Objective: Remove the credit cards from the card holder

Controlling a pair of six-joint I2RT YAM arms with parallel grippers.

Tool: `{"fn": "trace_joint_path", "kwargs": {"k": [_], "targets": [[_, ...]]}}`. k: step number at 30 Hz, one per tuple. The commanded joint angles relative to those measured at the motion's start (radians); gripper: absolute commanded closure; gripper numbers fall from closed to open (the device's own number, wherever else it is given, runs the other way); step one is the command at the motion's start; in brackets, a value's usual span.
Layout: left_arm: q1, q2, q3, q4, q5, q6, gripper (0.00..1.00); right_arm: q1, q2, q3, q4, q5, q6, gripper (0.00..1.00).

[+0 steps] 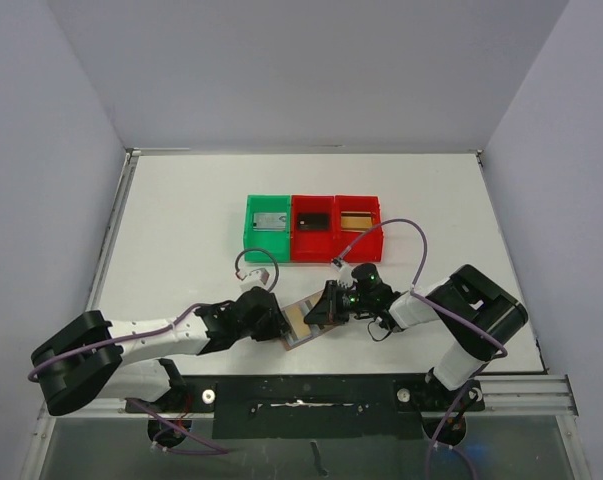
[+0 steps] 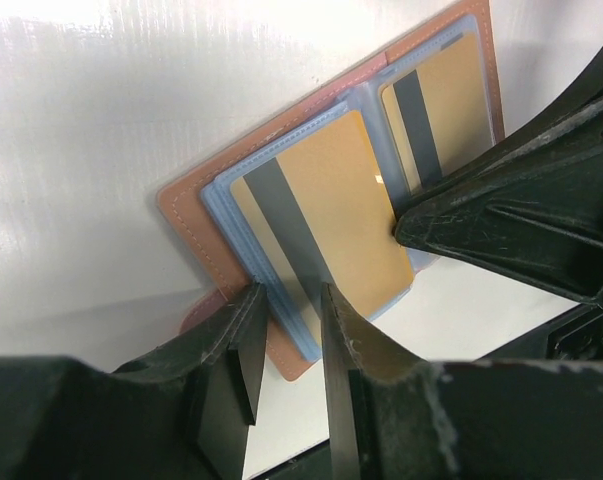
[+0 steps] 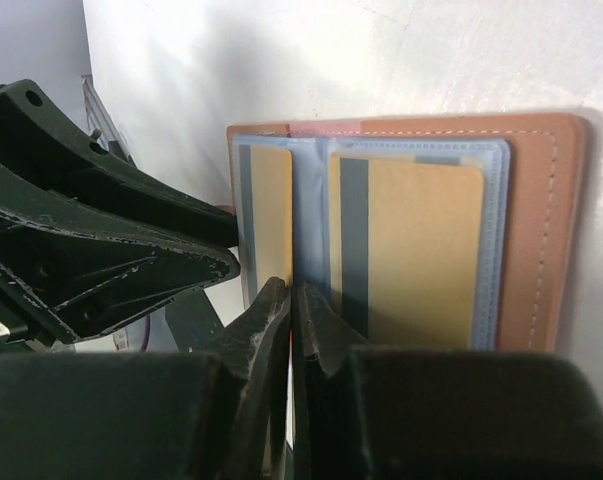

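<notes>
Showing dark stripes (image 2: 286,225), two gold cards (image 2: 341,200) fill the open card holder (image 2: 184,212).

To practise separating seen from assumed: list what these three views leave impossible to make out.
- Left wrist view: left gripper hides near edge of the card holder; grip unclear.
- Right wrist view: shut right gripper hides what, if anything, it pinches.
- Top view: both grippers cover most of the holder; contents of the bins too small.
</notes>
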Motion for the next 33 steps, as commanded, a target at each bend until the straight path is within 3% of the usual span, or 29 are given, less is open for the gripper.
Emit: {"fn": "trace_joint_path", "kwargs": {"k": [1,14,23,25,30,33], "targets": [[0.003,0.041,0.027,-0.047,-0.015,0.016,0.73,-0.005,-0.025,-0.004,0.092,-0.036,0.006,1.0],[-0.004,0.158,0.089,-0.153,-0.078,0.015,0.79,-0.062,-0.068,-0.069,0.098,-0.025,0.001,1.0],[-0.011,0.174,0.096,-0.143,-0.077,0.013,0.8,-0.109,-0.088,-0.079,0.056,-0.044,-0.035,1.0],[-0.013,0.171,0.099,-0.129,-0.071,0.026,0.8,-0.108,-0.074,-0.062,0.05,-0.073,-0.05,0.96],[-0.014,0.171,0.116,-0.122,-0.051,0.045,0.81,-0.106,-0.054,-0.037,0.03,-0.071,-0.049,0.73],[-0.015,0.169,0.12,-0.129,-0.052,0.045,0.81,-0.098,-0.022,-0.008,-0.016,-0.06,-0.078,0.71]]}}
